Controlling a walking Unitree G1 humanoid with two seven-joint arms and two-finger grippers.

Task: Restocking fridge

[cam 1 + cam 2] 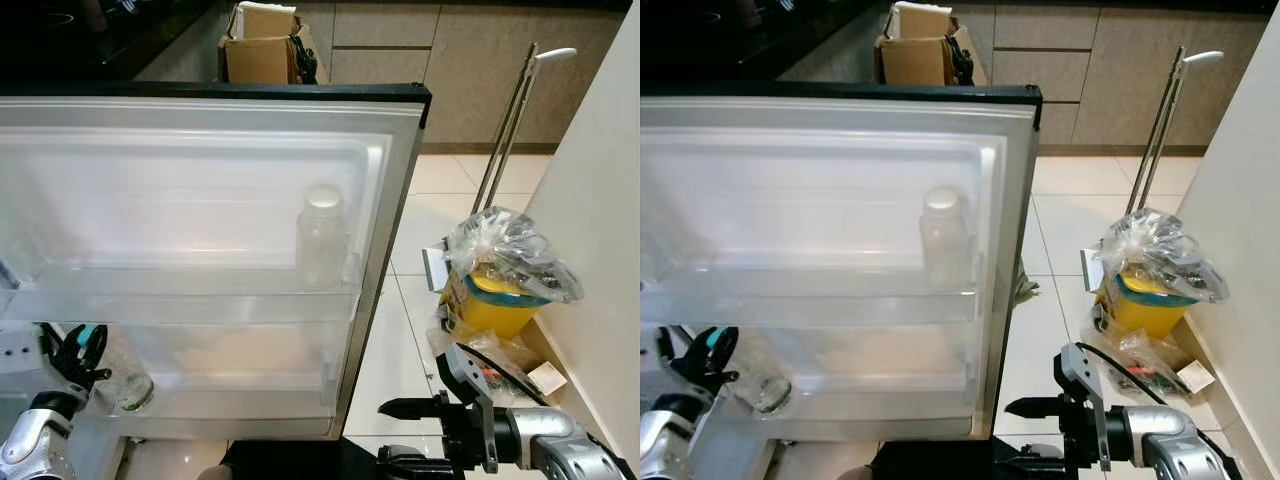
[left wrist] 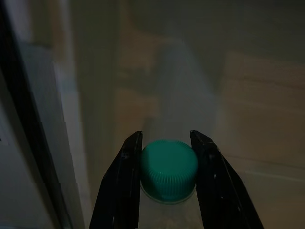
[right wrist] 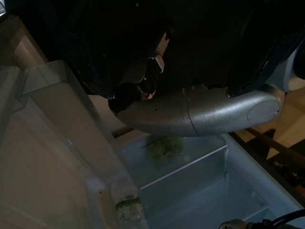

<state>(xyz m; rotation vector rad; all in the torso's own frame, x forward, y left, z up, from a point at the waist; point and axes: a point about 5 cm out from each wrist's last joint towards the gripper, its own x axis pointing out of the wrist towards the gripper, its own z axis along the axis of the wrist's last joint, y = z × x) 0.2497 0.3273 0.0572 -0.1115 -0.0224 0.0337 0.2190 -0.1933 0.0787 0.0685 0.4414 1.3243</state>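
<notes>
Left pincer (image 2: 164, 164): clamped on the green cap (image 2: 168, 168) of a clear plastic bottle (image 1: 125, 380), lower left of the head view.
Bottle place: lower door shelf (image 1: 250, 395) of the open fridge door (image 1: 200, 200).
Handling: likely light, thin-walled, smooth; the ribbed cap gives the surest hold, the body may flex.
Other stock: frosted jar (image 1: 322, 238) on the upper shelf.
Right pincer (image 1: 405, 432): fingers apart, lower right, idle.

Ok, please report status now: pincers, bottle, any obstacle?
Left pincer shut on green-capped bottle at lower door shelf. Right pincer open, idle.
</notes>
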